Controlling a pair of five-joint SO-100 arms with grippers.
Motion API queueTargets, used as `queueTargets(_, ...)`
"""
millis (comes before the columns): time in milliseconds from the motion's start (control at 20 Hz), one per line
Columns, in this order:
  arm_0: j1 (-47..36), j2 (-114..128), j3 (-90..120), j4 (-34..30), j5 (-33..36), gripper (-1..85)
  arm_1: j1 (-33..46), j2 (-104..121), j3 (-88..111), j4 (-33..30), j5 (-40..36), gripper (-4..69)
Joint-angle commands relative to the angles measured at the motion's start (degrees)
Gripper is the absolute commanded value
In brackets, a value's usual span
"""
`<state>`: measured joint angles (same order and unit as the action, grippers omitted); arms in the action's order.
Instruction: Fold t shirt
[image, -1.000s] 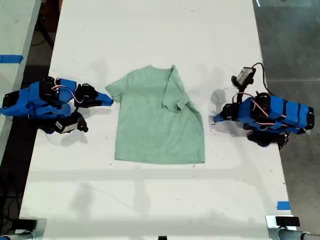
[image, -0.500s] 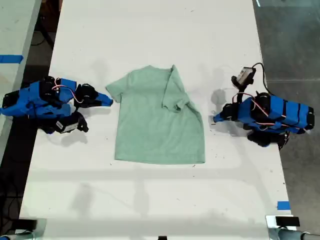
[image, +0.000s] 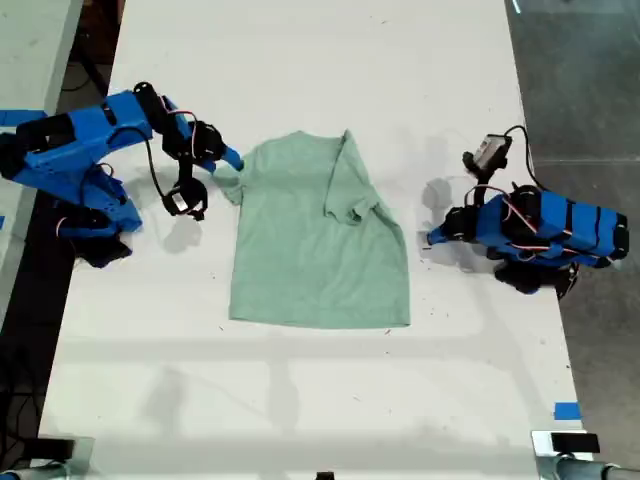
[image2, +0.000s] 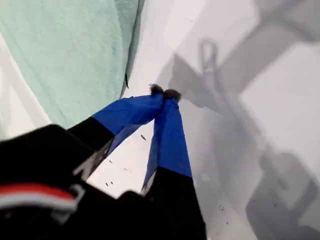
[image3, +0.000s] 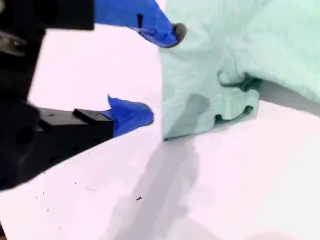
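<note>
We see the t shirt (image: 318, 240) lying flat in the middle of the white table (image: 300, 60), one sleeve folded in over its chest on the exterior view's right, the other sleeve spread out toward the exterior view's left. Our second gripper (image3: 161, 70) sits at that left sleeve, raised on its arm, jaws parted, one blue fingertip (image3: 167, 29) right at the cloth edge and the other just off it on bare table; nothing is clamped between them. Over on the exterior view's right, our first gripper (image2: 165, 93) rests low near the shirt's side edge but apart from it, its blue fingers pressed together at the tips and holding nothing. A strip of blue tape (image: 566, 410) marks the table's near right corner in the exterior view.
</note>
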<state>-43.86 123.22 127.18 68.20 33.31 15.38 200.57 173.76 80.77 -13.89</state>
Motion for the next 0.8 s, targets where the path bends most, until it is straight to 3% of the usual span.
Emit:
queueTargets(0,-6.2,-5.4,-0.3,-3.9,1.8,17.8,-0.7,0.5,1.8,-0.1,0.0,-1.0)
queueTargets(450,-3.7,-19.3,0.0,-11.4,2.7,16.0,-1.0,0.5,1.7,0.0,-0.1,-1.1)
queueTargets(500,-3.9,-20.1,0.1,-11.4,2.7,12.0,-1.1,0.5,1.7,0.0,-0.1,-1.1)
queueTargets(550,-4.2,-21.5,-0.3,-11.4,2.7,0.0,-1.2,0.5,1.7,0.0,0.0,-1.1)
queueTargets(750,-3.9,-22.8,-4.5,-7.2,2.6,-0.1,-1.1,0.5,1.6,0.0,0.0,-1.1)
